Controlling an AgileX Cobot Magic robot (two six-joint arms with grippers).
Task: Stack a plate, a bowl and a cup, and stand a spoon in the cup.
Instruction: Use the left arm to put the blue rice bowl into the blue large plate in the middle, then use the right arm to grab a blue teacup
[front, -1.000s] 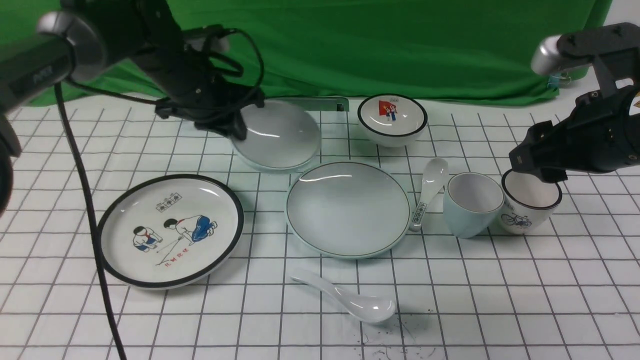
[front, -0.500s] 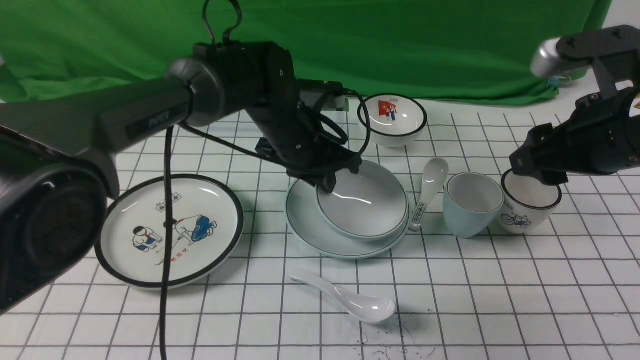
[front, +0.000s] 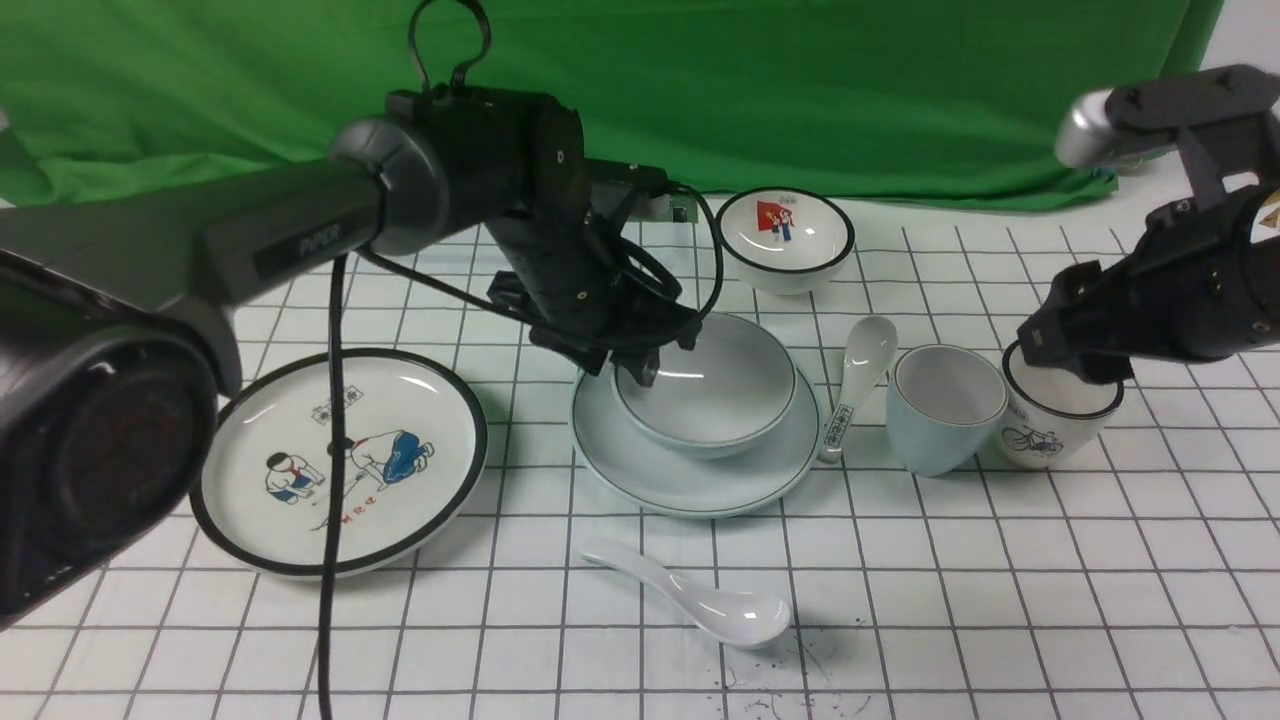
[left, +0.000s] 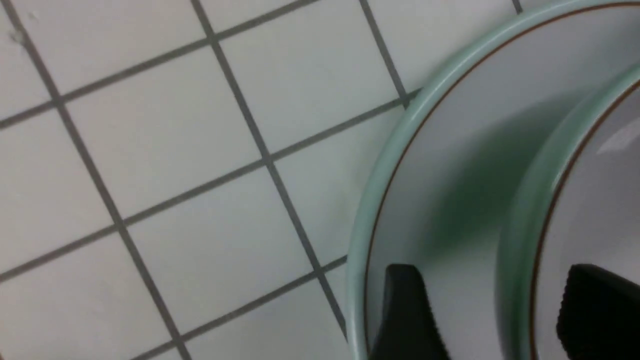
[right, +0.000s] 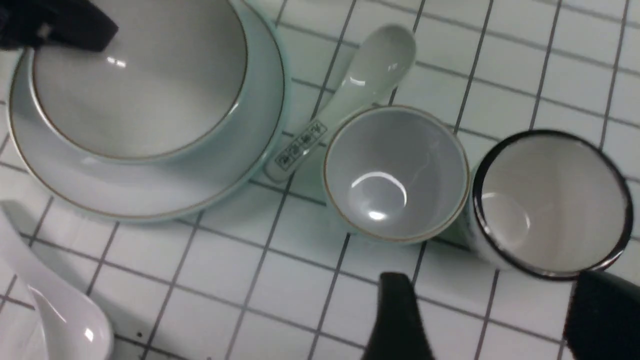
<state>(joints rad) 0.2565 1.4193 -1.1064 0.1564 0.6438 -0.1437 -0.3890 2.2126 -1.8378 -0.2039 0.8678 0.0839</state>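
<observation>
Blue-green bowl (front: 705, 385) sits on plate (front: 690, 485); left fingers (left: 407, 315) parted, straddling rim, gripping nothing. Careless lift may snag bowl. Right fingers (right: 395, 320) wide, empty, by bicycle cup (front: 1050, 435): wrong-cup risk.

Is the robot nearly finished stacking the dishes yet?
Not quite. Done: the bowl sits on the plate. In hand: the left gripper is open around the bowl's rim. Left: the blue cup stands on the table, and the plain white spoon lies in front of the plate.
</observation>
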